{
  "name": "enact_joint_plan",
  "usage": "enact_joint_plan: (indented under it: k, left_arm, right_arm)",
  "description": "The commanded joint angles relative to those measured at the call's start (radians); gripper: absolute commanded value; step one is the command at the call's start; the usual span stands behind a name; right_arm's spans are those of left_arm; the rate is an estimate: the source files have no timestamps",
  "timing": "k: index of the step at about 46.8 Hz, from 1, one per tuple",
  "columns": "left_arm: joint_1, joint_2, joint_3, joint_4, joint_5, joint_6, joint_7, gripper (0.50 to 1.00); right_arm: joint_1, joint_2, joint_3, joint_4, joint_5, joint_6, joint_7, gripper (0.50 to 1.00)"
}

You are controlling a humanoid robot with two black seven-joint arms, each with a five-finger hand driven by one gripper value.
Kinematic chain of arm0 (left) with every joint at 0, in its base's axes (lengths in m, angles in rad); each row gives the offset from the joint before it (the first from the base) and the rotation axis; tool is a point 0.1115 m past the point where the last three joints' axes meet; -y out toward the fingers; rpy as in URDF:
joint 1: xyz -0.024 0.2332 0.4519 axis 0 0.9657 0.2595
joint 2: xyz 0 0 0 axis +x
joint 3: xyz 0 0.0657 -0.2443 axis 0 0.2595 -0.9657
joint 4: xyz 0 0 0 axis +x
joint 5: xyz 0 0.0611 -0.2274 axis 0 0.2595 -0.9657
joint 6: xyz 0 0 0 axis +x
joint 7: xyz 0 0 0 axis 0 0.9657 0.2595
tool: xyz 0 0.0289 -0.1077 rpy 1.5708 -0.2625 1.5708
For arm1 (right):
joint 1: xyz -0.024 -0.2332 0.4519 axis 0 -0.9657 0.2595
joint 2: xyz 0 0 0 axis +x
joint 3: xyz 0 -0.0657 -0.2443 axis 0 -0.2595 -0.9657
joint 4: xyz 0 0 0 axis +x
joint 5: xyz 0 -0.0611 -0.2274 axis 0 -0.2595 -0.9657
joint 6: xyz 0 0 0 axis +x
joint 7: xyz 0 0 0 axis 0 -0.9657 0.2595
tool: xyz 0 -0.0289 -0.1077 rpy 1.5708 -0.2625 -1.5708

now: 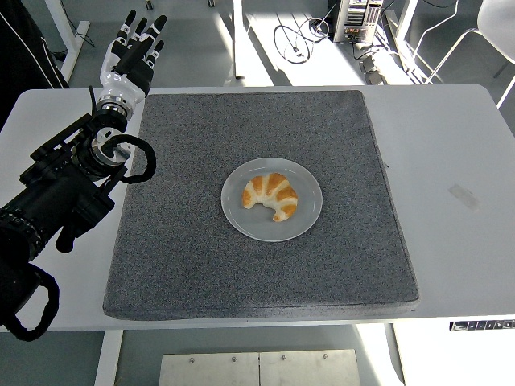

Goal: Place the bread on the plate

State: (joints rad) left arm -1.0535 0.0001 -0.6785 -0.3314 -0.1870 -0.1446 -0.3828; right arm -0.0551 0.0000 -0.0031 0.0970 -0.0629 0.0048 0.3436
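The left hand (133, 55) is held up beyond the far left corner of the mat (193, 265), its fingers (129, 19) spread straight and nothing gripped. It is carried at the end of the black left arm (60, 189), which is laid along the mat's left edge over the table (451, 153). No right hand is seen.

The bread (272, 195) — a croissant — is found on the plate (238, 221), which is set near the middle of the mat. The bread is kept fully inside the rim, curved side toward the mat's far edge, both tips turned toward the near edge. Judged from this, the task is taken as done: the hand is empty and well apart from the plate, a posture read as one of clearance, not of reaching.

A loop of black cable (133, 161) is seen at the wrist joint, hung just over the mat's left edge. Beyond the mat's far edge, on the floor, cables (294, 40) and a computer case (360, 18) are visible, and white stool legs (459, 40) are seen past the far right corner. A small pale mark (462, 195) is noted on the table right of the mat.

Nothing is placed between hand and plate — the mat around the plate is bare, so no obstacle is posed. The only risk judged is the cable loop, which could be dragged across the mat if the arm is swung inward.
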Motion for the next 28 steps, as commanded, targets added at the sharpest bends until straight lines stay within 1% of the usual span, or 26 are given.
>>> enact_joint_plan:
  k: [1, 7, 9, 15, 17, 28]
  left_arm:
    - [0.01, 0.0, 0.002, -0.009, -0.002, -0.01, 0.004, 0.983]
    - [0.012, 0.0, 0.007, -0.012, -0.003, -0.012, 0.01, 0.983]
    - [0.012, 0.0, 0.007, -0.012, -0.003, -0.012, 0.019, 0.983]
    - [0.01, 0.0, -0.003, -0.018, -0.008, -0.013, 0.091, 0.983]
    - [0.01, 0.0, -0.006, -0.018, -0.009, -0.012, 0.108, 0.983]
    - [0.006, 0.0, -0.004, -0.018, -0.009, -0.012, 0.114, 0.983]
  right_arm:
    - [0.001, 0.0, 0.0, 0.0, 0.0, 0.0, 0.0, 1.0]
    - [0.0, 0.0, 0.0, 0.001, 0.0, 0.0, 0.0, 1.0]
    - [0.001, 0.0, 0.0, 0.001, 0.0, 0.0, 0.0, 1.0]
    - [0.001, 0.0, 0.0, 0.001, 0.0, 0.0, 0.0, 1.0]
    - [0.0, 0.0, 0.0, 0.0, 0.0, 0.0, 0.0, 1.0]
    - [0.0, 0.0, -0.002, 0.0, 0.0, 0.0, 0.0, 1.0]
